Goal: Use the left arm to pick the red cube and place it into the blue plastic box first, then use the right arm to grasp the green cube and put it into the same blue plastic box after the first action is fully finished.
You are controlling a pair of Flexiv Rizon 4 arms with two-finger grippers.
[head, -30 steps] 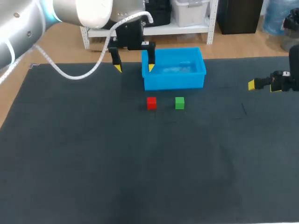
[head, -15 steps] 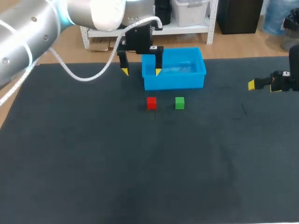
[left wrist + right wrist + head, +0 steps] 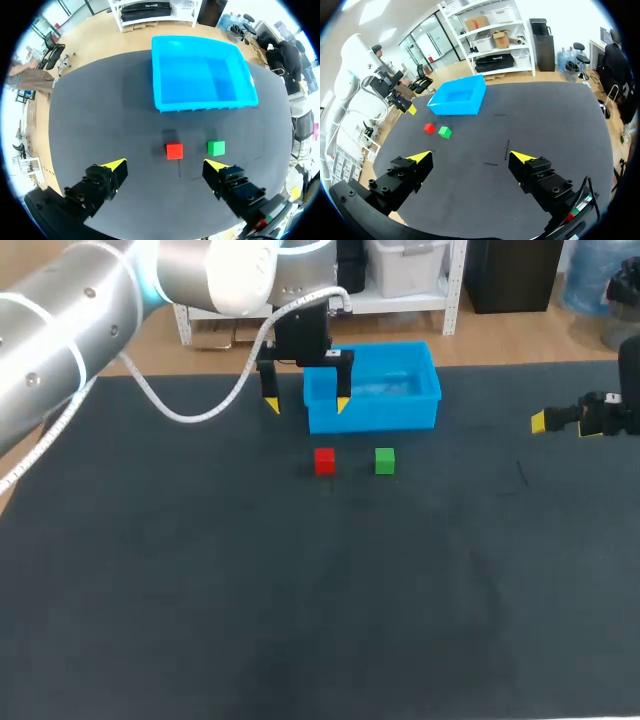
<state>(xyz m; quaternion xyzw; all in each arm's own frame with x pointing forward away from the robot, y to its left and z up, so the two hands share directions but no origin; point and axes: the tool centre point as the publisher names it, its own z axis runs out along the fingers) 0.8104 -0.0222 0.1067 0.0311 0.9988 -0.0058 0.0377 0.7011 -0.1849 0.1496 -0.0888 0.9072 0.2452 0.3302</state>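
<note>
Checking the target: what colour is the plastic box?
Blue; the box shows best in the left wrist view.

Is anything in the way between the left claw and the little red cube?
Nothing visible. The small red cube sits ahead of the open left gripper, with the small green cube beside it, apart.

- Small red cube: flat on the dark counter, just in front of the box.
- Small green cube: near the red one, apart.
- Open rectangular blue plastic box: upright, empty.
</note>
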